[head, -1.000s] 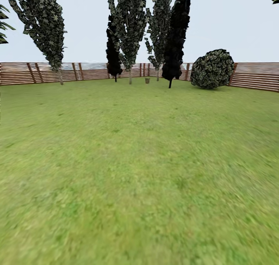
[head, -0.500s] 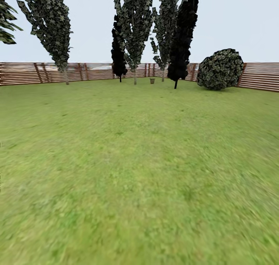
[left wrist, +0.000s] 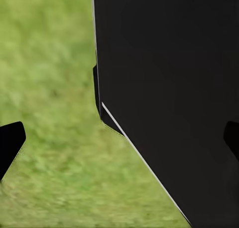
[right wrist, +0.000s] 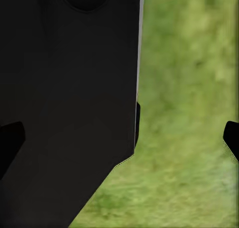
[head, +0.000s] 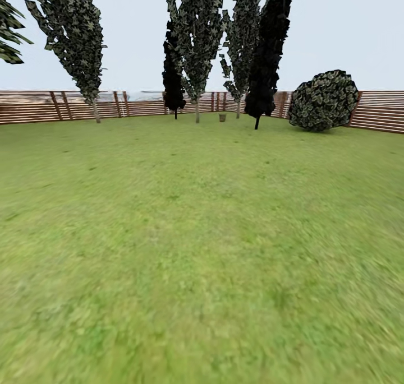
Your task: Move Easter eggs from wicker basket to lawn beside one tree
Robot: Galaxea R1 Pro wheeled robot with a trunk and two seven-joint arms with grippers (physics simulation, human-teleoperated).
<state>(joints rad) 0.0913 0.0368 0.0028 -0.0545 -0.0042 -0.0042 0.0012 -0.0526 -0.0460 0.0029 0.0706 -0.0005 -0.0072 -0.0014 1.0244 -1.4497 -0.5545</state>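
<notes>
Far across the lawn (head: pixel 202 232), the small tan wicker basket (head: pixel 222 117) stands near the fence, between the tree trunks. It is too distant to show the Easter eggs. Just left of it rises a tree (head: pixel 196 47) with a straight pale trunk and a jagged dark green crown. In the left wrist view my left gripper (left wrist: pixel 120 140) is open, its dark fingertips (left wrist: pixel 10 144) wide apart over grass and a black part of the robot. My right gripper (right wrist: pixel 121 140) is open too, its fingertips (right wrist: pixel 232 138) spread over grass, with nothing between them.
A brown slatted fence (head: pixel 33 106) encloses the garden. An all-black tree (head: pixel 266 53) stands right of the basket, a smaller black tree (head: pixel 173 81) left of it. A leaning pale-trunk tree (head: pixel 76 42) is at the left and a round bush (head: pixel 324 101) at the right.
The whole head view has shifted: trees, basket and bush sit further right and slightly larger, so the camera has moved. Nothing in the garden itself has moved.
</notes>
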